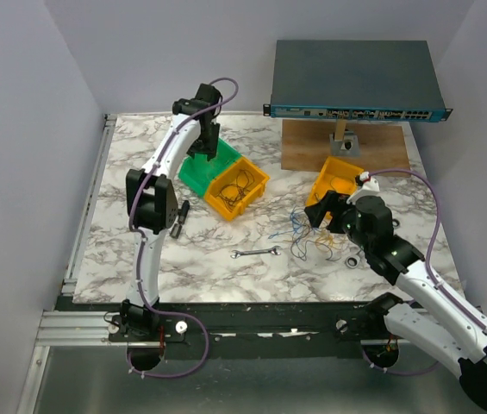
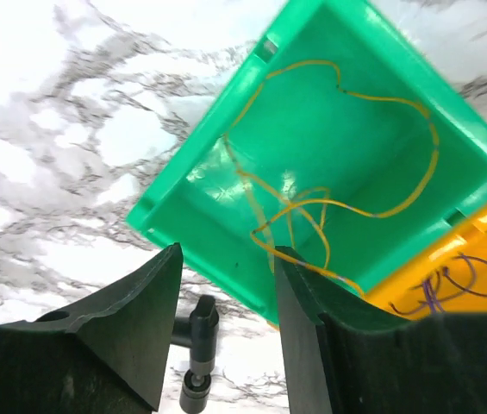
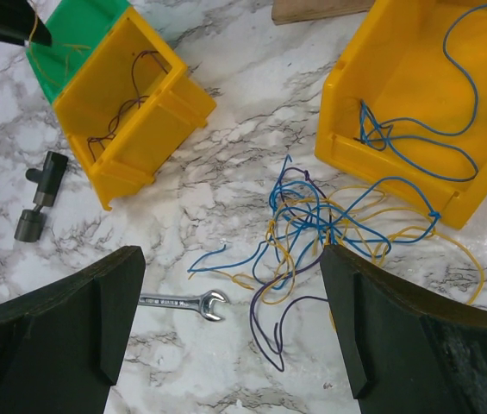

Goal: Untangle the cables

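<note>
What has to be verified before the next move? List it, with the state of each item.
1. Left hand open, nothing between its jaws: not ok; a yellow wire still clings to its right finger.
2. Yellow wire lying inside the green bin: ok.
3. Yellow wire free of the left hand: not ok; one strand still clings to it.
4. Right hand open above the tangle: ok.
5. Tangle separated: not ok; blue, yellow and dark wires cross each other.
6. Wrench apart from the tangle: ok.
</note>
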